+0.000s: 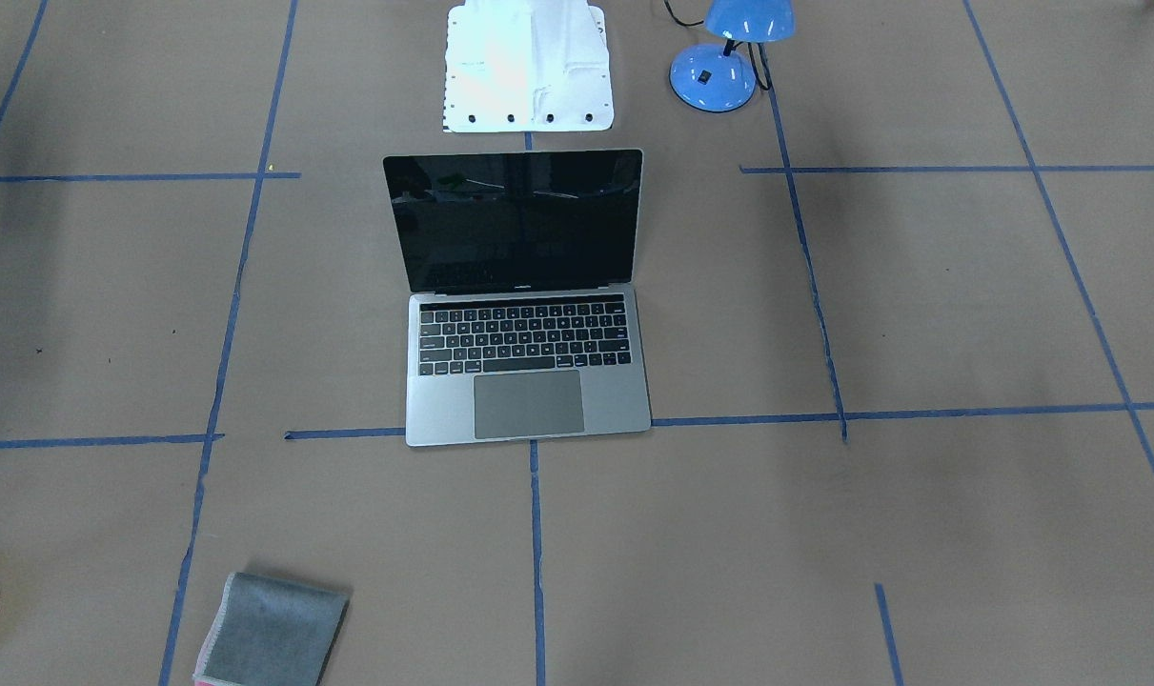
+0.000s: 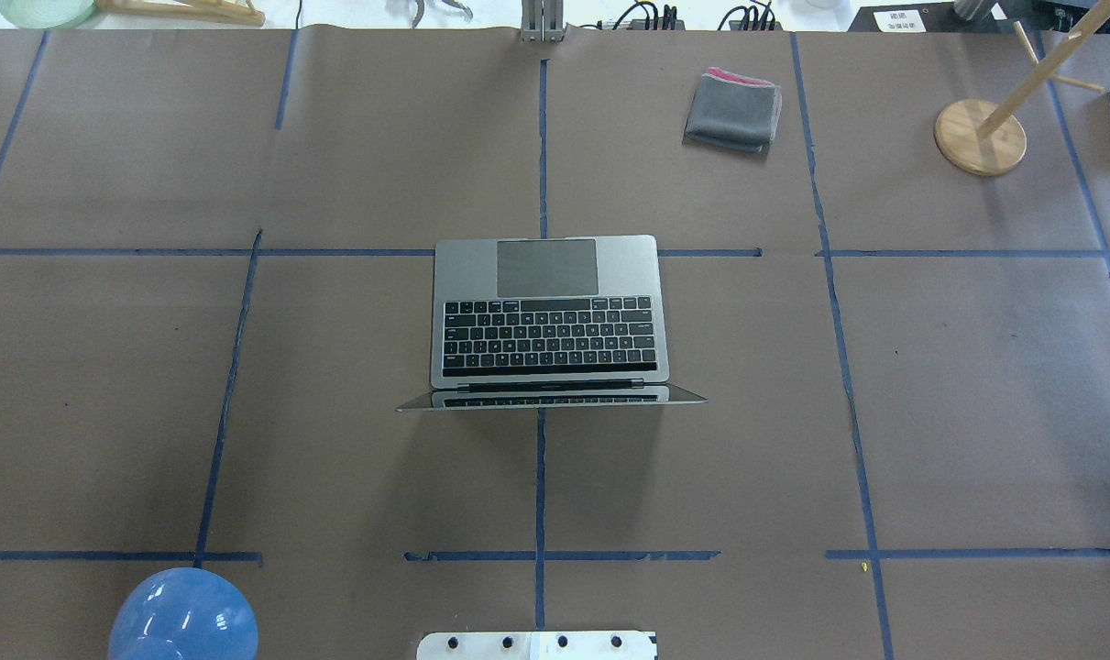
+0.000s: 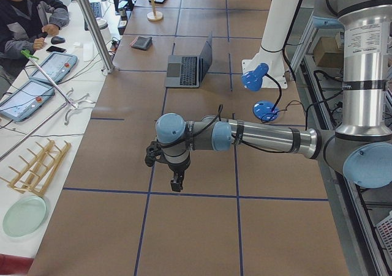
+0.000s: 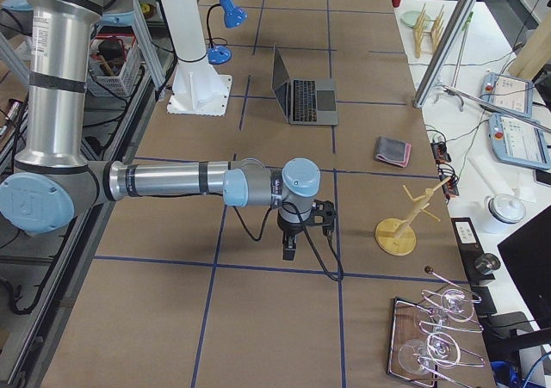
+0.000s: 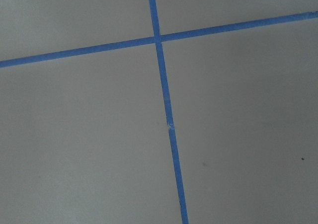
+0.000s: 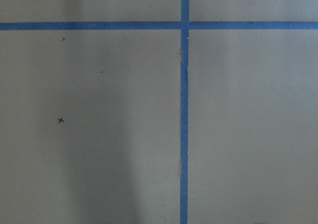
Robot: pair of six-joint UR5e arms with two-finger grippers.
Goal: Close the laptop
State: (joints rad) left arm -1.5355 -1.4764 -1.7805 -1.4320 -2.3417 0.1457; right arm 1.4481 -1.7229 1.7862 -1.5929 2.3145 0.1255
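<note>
Laptop (image 2: 547, 312): open at the middle of the table (image 2: 976, 367), lid upright, screen facing you.
Cloth (image 2: 734, 112): in the overhead view, at 1 o'clock from the laptop, well apart.
Lamp (image 2: 183, 614): at 7 o'clock, near the robot's edge.
Left gripper (image 3: 177, 183), right gripper (image 4: 288, 250): each hangs over the table, well apart from the laptop. You cannot tell from the side views whether either is released or clenched.
</note>
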